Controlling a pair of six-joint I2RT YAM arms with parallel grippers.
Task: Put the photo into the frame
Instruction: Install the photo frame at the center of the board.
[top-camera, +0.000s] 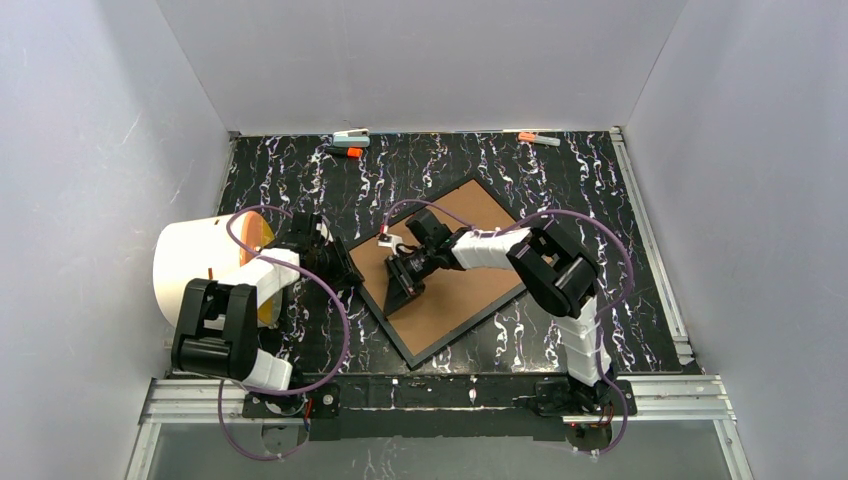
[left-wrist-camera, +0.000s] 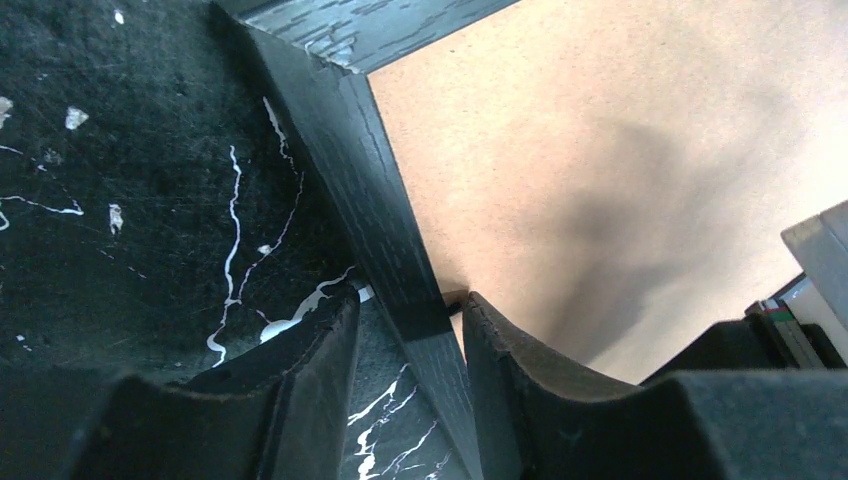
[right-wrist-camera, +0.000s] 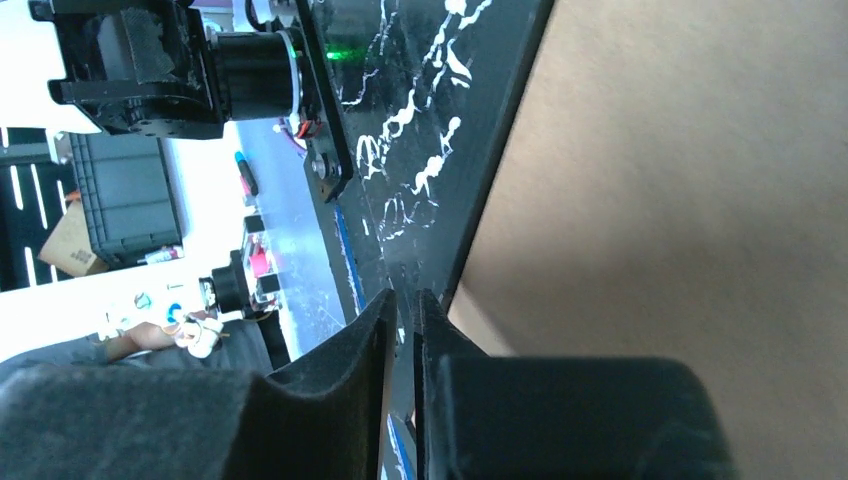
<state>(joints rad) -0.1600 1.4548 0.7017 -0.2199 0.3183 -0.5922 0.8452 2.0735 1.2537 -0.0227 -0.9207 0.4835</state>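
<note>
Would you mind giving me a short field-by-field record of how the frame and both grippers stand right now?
frame: the frame lies on the table, with the brown backing board showing upward
photo: not seen in any view
left gripper: left gripper open, fingers either side of the frame's rail
right gripper: right gripper nearly closed at the board's edge; whether anything is pinched cannot be told
other: white cylinder at the left

left hand (top-camera: 338, 270), right hand (top-camera: 400, 288) crowd frame (left-wrist-camera: 385, 215) left rail; white drum (top-camera: 195, 265) blocks left; bench (top-camera: 610, 210) right side open.
</note>
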